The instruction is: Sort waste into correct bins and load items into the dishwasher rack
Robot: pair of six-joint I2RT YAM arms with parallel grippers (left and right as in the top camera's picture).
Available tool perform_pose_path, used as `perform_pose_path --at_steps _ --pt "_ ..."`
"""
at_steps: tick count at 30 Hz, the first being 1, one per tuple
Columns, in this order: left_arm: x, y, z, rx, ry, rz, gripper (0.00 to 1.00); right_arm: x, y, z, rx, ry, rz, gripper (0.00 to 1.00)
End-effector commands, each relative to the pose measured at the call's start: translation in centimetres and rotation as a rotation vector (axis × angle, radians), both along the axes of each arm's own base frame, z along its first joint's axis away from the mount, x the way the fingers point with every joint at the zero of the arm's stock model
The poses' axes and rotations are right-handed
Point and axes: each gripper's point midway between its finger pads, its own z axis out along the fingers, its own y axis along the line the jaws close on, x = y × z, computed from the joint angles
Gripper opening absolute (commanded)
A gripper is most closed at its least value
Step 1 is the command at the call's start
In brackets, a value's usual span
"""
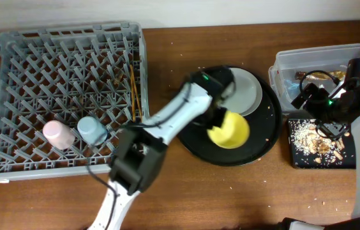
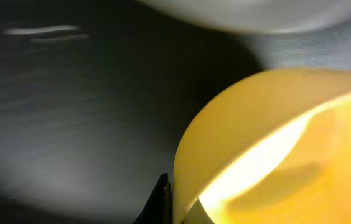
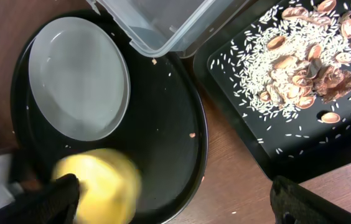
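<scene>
My left gripper (image 1: pixel 220 114) is shut on the rim of the yellow bowl (image 1: pixel 231 130), which is tilted over the large round black tray. In the left wrist view one finger is outside the rim and one inside (image 2: pixel 178 200), and the bowl (image 2: pixel 275 143) fills the lower right of the frame. The grey-white plate (image 1: pixel 249 89) lies on the same tray. My right gripper (image 1: pixel 313 101) is open and empty above the clear tub (image 1: pixel 352 52) and the small black tray (image 1: pixel 298 156), with its fingers wide apart (image 3: pixel 175 205). The pink cup (image 1: pixel 59 134), the light-blue cup (image 1: pixel 92 130) and the chopsticks (image 1: pixel 134 89) are in the dishwasher rack (image 1: pixel 14 38).
The round black tray (image 1: pixel 269 137) sits at mid-table, with its rim in the right wrist view (image 3: pixel 201 143). The small black tray holds rice grains and brown food bits (image 3: pixel 300 68). The clear tub holds a shiny golden-brown wrapper (image 1: pixel 320 75). Small crumbs dot the wooden table.
</scene>
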Motion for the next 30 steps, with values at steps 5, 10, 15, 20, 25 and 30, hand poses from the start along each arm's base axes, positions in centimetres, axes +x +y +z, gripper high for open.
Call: perform_pose_path --at_steps 5,10,15,20,25,30 --pt "8.6 23.4 16.8 0.555 -0.53 0.371 0.0 0.0 0.0 0.0 0.003 0.001 -0.005 0.98" --pt "8.4 35.6 20.6 1.013 -0.667 0.65 0.0 0.0 0.0 0.0 0.004 0.001 -0.005 0.99" --pt "8.7 40.1 20.0 1.243 -0.72 0.688 0.0 0.0 0.0 0.0 0.003 0.001 -0.005 0.98" --pt "8.7 41.7 18.0 1.316 -0.705 0.687 0.0 0.0 0.0 0.0 0.003 0.001 -0.005 0.99" --pt "9.1 41.8 13.6 1.37 -0.608 0.592 0.0 0.0 0.0 0.0 0.003 0.001 -0.005 0.99" --pt "9.0 40.7 12.7 1.379 -0.58 0.531 0.0 0.0 0.0 0.0 0.003 0.001 -0.005 0.98"
